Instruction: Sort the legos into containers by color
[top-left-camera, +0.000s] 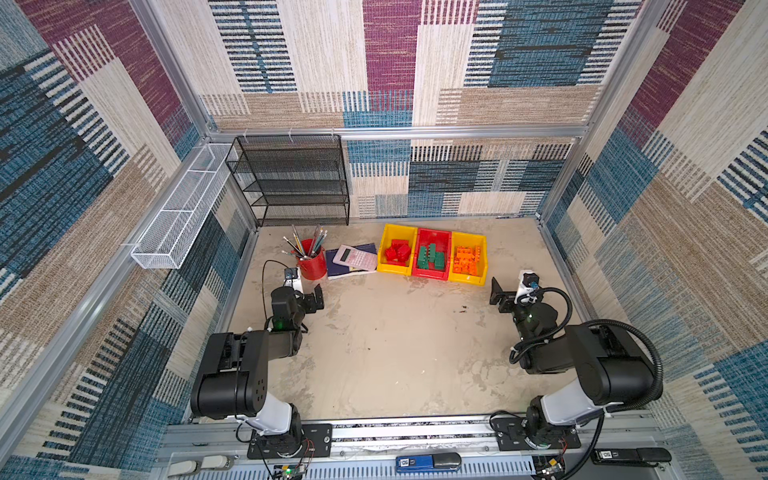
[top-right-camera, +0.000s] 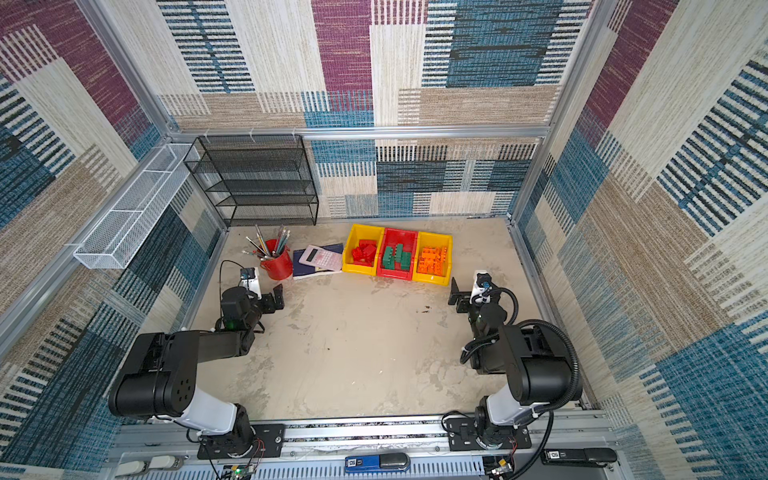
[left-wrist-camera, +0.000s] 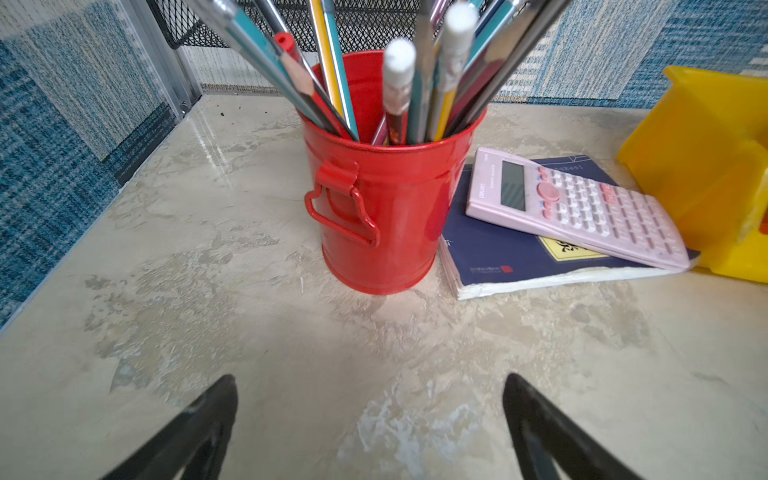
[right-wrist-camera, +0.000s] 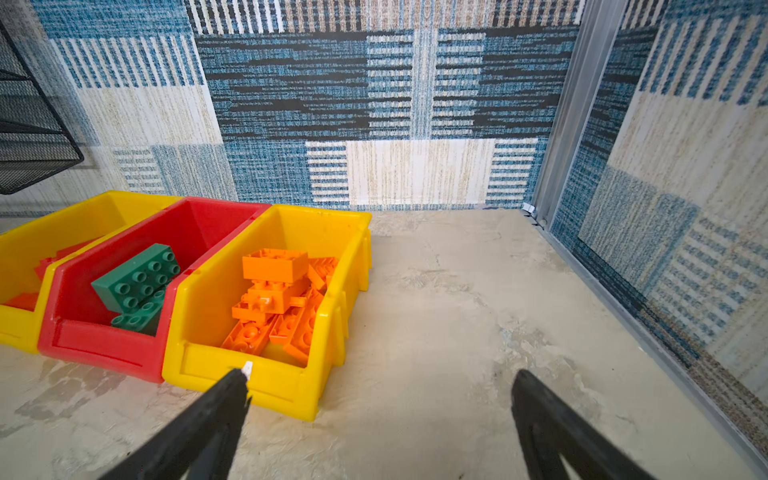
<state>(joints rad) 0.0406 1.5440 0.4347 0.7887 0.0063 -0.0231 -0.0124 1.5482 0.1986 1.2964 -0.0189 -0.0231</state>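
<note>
Three joined containers stand at the back of the table in both top views. The left yellow bin (top-left-camera: 394, 270) holds the red legos (top-left-camera: 397, 250). Green legos (top-left-camera: 432, 257) lie in the red middle bin (top-left-camera: 429, 274), and orange legos (top-left-camera: 468, 259) fill the right yellow bin (top-left-camera: 468, 281). No brick shows on the tabletop. My left gripper (top-left-camera: 305, 286) hovers open and empty in front of the pencil cup, its fingertips wide apart in the left wrist view (left-wrist-camera: 370, 390). My right gripper (top-left-camera: 510, 286) is open and empty just right of the orange-filled bin (right-wrist-camera: 291, 386).
A red pencil cup (left-wrist-camera: 382, 208) stands left of the bins, with a pink calculator (left-wrist-camera: 582, 208) lying on a blue notebook (left-wrist-camera: 498, 253) between them. A black mesh shelf (top-left-camera: 291, 183) fills the back left corner. A white wire basket (top-left-camera: 178, 220) hangs on the left wall.
</note>
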